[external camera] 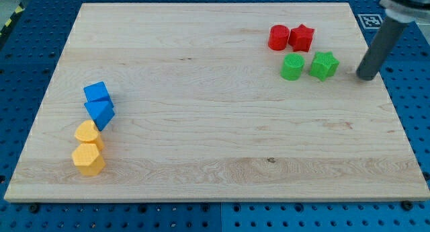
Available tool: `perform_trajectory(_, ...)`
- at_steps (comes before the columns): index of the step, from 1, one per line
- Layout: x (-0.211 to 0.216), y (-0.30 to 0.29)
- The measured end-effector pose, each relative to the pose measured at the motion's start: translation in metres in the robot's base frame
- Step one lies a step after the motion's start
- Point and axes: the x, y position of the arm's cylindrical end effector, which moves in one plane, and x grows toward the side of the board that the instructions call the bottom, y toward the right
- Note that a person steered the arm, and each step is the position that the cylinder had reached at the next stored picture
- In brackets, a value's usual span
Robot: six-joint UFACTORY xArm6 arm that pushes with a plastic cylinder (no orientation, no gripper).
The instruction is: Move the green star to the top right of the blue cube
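Observation:
The green star lies on the wooden board at the view's upper right. The blue cube lies far off at the view's left. My tip rests on the board just right of the green star, a short gap apart from it. The dark rod rises from the tip toward the view's top right corner.
A green cylinder sits just left of the star. A red cylinder and a red star sit above them. A blue triangular block touches the cube from below, with two orange blocks beneath it.

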Motion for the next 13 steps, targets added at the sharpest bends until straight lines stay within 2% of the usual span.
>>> perform_trajectory(1, -0.002, -0.073)
perform_trajectory(2, -0.006, -0.118)
perform_trajectory(4, -0.004, -0.011)
perform_trajectory(5, -0.038, 0.007)
perform_trajectory(6, -0.052, -0.023)
perform_trajectory(9, 0.000, -0.231)
perform_trajectory(10, -0.001, -0.247)
perform_trajectory(11, -0.001, -0.239)
perform_trajectory(13, -0.014, -0.129)
